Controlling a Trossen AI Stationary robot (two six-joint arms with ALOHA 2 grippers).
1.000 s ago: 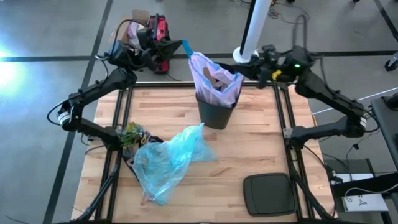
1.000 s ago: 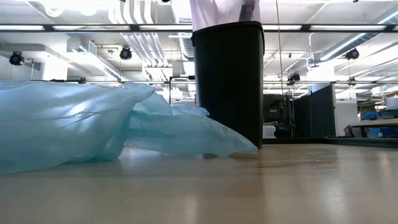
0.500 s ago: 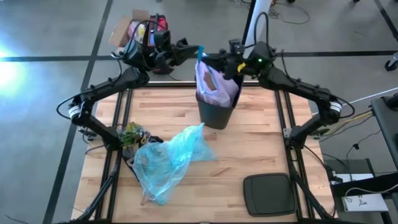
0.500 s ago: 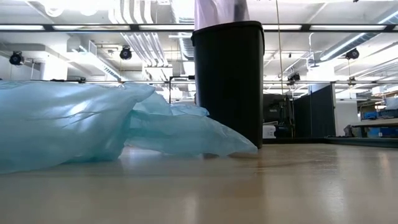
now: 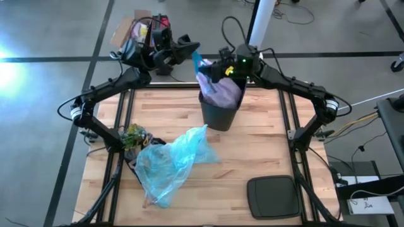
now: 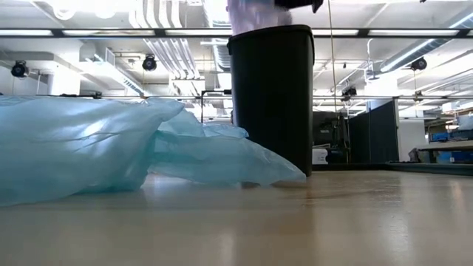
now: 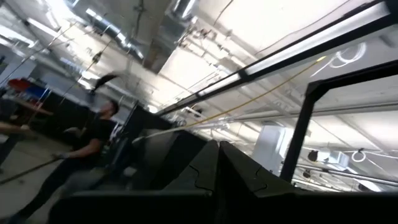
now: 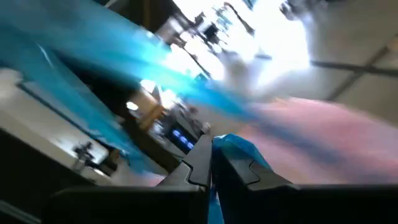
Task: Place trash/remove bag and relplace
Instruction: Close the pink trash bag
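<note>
Above the black plastic bin (image 5: 219, 114), both grippers meet: left gripper (image 5: 187, 48) fingers closed, right gripper (image 5: 218, 67) fingers pinching the blue drawstring (image 5: 197, 60) of the pale pink-lavender liner bag (image 5: 218, 91) beneath them.

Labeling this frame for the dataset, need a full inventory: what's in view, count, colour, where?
bin: 1, black, upright at the table's far middle
bag: 1, pale pink-lavender liner with blue drawstrings, pulled up out of the bin's mouth
trash: brown scraps, count unclear, inside the bag
blue bag: 1, light blue translucent, lying on the table's near left
lid: 1, dark grey, flat at the table's near right
clutter: small green-yellow pile at the left edge, beside the blue bag
table: 1, light wood
person: 1, dark top, in the room beyond
left gripper: shut on a blue drawstring above the bin
right gripper: shut on a blue drawstring over the bin
</note>
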